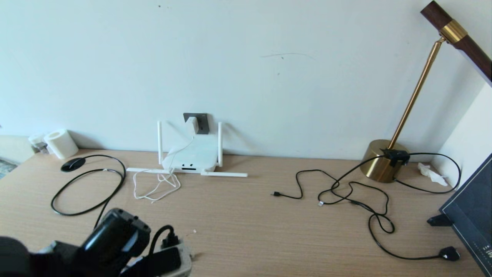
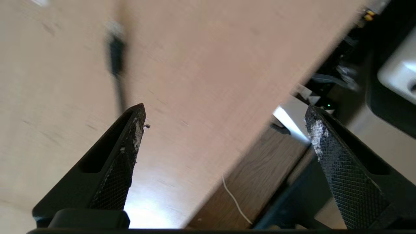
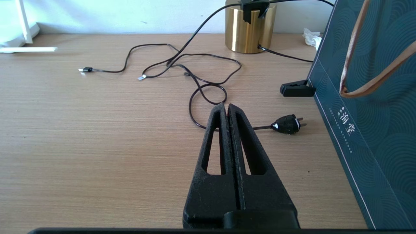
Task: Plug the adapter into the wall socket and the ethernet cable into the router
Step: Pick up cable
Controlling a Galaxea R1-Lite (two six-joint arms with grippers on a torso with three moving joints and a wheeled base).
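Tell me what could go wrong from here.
1. The white cord lies heaped before the router; the open left pincer could snag it and tug the adapter from the wall socket.
2. Thin black cords to the right resemble the ethernet cable; grabbing the wrong plug is possible.

The head view is bright and evenly lit by soft daylight; the pale wall (image 1: 269,69) looks slightly washed out; the router (image 1: 192,156) and its antennas throw faint shadows to the right on the wall, and the brass lamp base (image 1: 378,161) carries a dull highlight; straight lines bow slightly toward the frame's edges; the left arm at the lower left is dark and soft. The left wrist view is smeared by motion blur; the black ethernet cable (image 2: 115,61) at upper left is a streak; a white glare patch sits on the desk (image 2: 201,65) at the bottom centre. The right wrist view is sharp, with glare at its upper left.
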